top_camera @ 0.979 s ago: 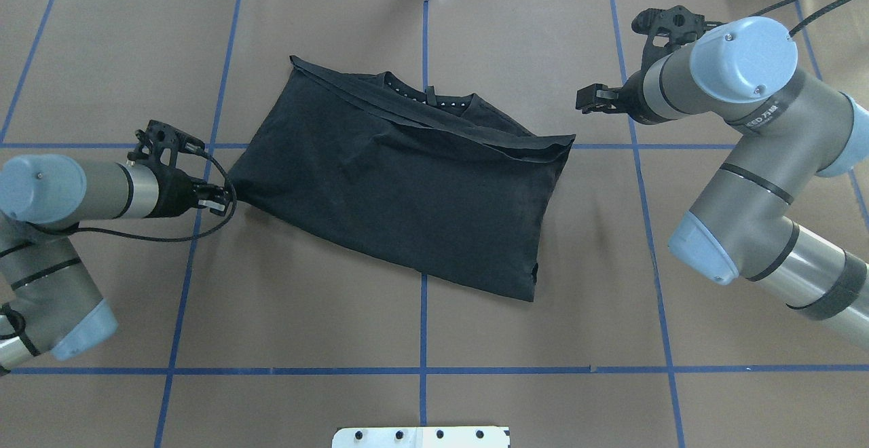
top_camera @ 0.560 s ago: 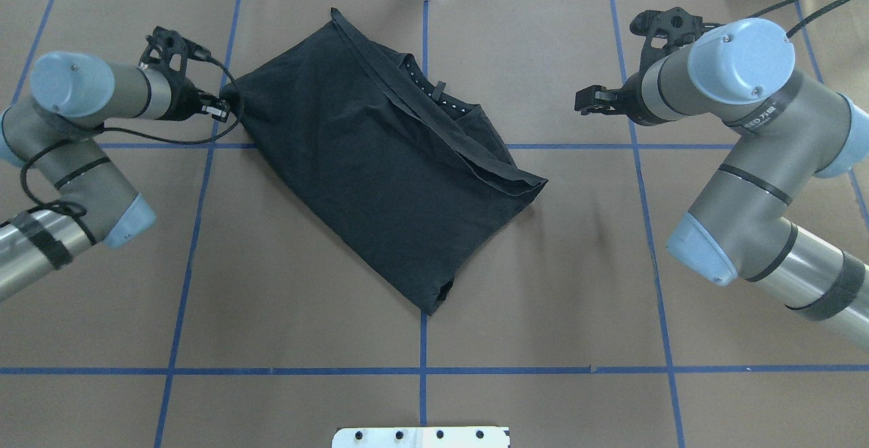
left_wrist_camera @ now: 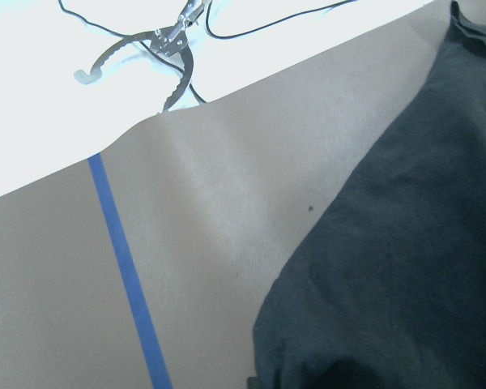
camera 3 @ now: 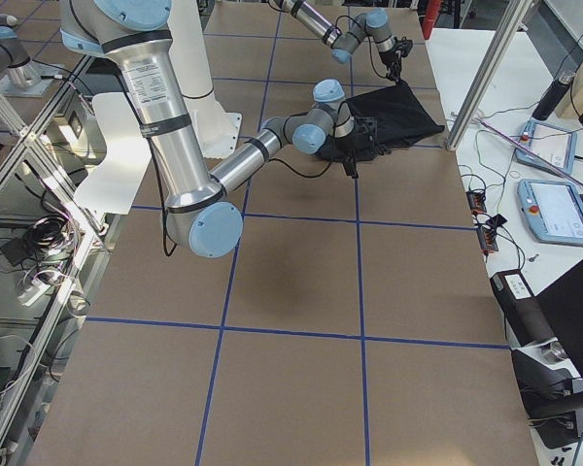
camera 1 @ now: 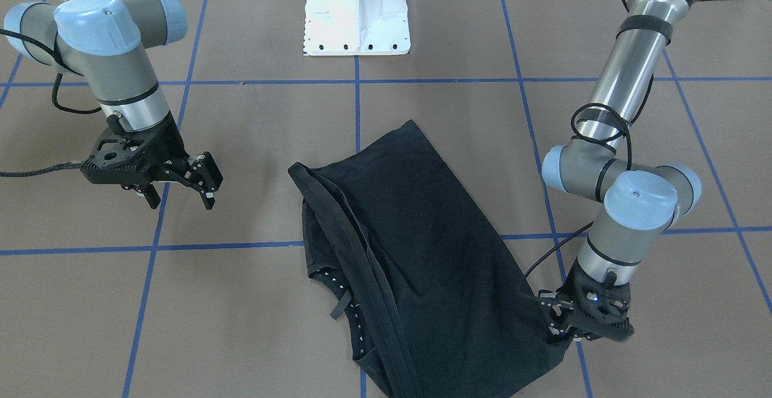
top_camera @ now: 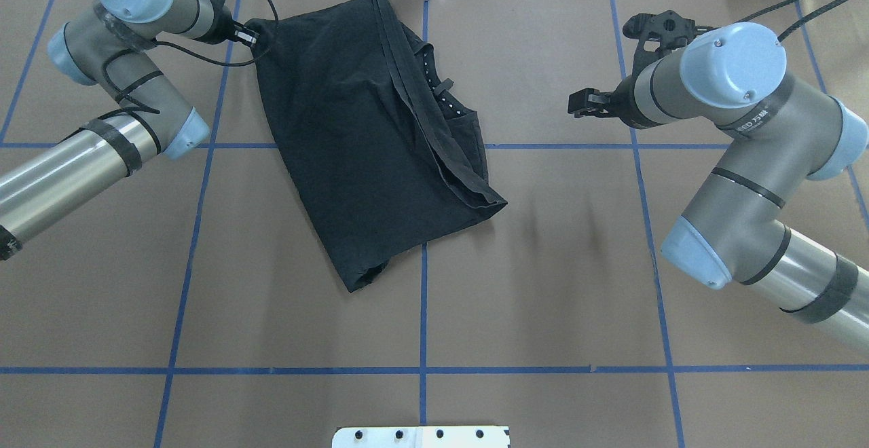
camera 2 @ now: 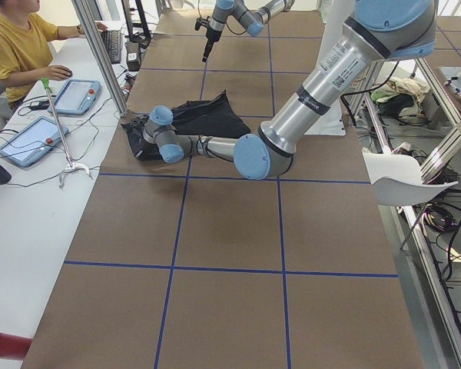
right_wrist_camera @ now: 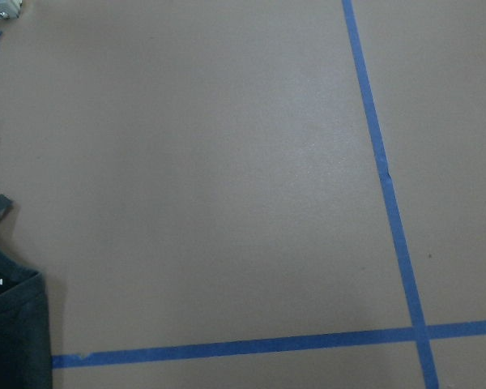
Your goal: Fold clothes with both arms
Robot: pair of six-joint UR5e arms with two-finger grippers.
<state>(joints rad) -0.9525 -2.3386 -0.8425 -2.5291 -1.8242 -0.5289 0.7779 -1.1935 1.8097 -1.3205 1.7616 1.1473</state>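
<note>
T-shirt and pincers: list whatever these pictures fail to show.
T-shirt print: no view shows it; only plain black cloth faces up, the rest is folded under.
T-shirt's far edge: front-facing view, cut off by the bottom edge.
Left pincer fingertips: overhead and front-facing views, buried in the bunched shirt corner; the left wrist view shows none.
Right pincer opening: side views, too small and dark to read.

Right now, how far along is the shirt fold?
Done: the shirt looks doubled over once, askew on the table. In hand: the left gripper pinches its far corner; the right gripper hangs open, off the cloth. Left: squaring it and further folds.
</note>
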